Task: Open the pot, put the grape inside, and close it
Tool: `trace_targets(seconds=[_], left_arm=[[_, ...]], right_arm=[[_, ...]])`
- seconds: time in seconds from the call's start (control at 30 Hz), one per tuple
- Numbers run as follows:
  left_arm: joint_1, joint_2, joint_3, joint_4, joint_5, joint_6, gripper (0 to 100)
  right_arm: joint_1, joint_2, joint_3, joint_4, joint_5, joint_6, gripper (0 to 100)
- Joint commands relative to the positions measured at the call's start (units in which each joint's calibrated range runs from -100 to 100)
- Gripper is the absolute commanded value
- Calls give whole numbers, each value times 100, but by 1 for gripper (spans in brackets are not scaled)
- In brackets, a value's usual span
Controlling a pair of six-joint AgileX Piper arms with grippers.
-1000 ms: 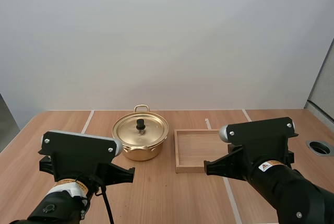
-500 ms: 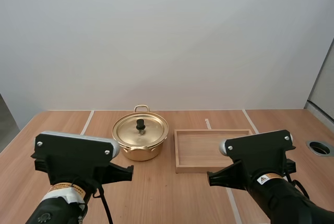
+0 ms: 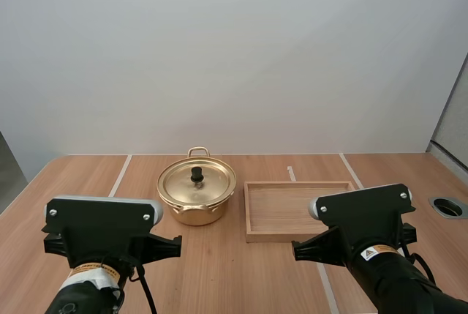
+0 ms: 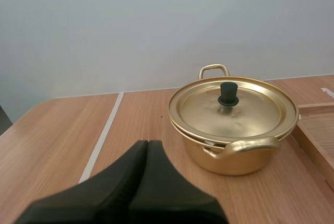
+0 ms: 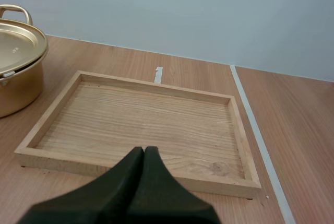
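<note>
High view: table [image 3: 219, 277], then wooden tray [image 3: 278, 237] ctr-right, gold pot [image 3: 196, 213] ctr-left just beside it, lid [image 3: 216, 181] on. Knob [image 3: 197, 174] sits ahead & slightly right of left gripper [image 4: 147, 146], so left arm looks nearer for the lift; right gripper [image 5: 144, 152] faces the tray. Both have fingers pressed together, holding nothing.

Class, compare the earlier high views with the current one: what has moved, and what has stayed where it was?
Both arms drew back toward the near edge of the table, the right arm first, the left arm later. Nothing was grasped: left gripper and right gripper lie shut on nothing. The lidded golden metal pot and the shallow rectangular wooden tray beside it stayed put.
</note>
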Motion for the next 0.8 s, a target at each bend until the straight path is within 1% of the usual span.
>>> trace_targets(seconds=[0.0,0.1,0.27,0.4,0.53,0.77], left_arm=[[8,-33,13,-94,-66,-79,0],[8,-33,13,-117,-66,-79,0],[8,-33,13,-150,-66,-79,0],[8,-33,13,-150,-66,-79,0],[8,-33,13,-150,-66,-79,0],[8,-33,13,-150,-66,-79,0]], right_arm=[[-8,-81,15,-112,-173,-78,0],[-8,-293,15,-132,-173,-78,0],[-8,-881,15,-132,141,-78,0],[38,-1320,156,-157,160,-78,0],[123,-1354,156,-171,160,-78,0],[123,-1354,156,-161,160,-78,0]])
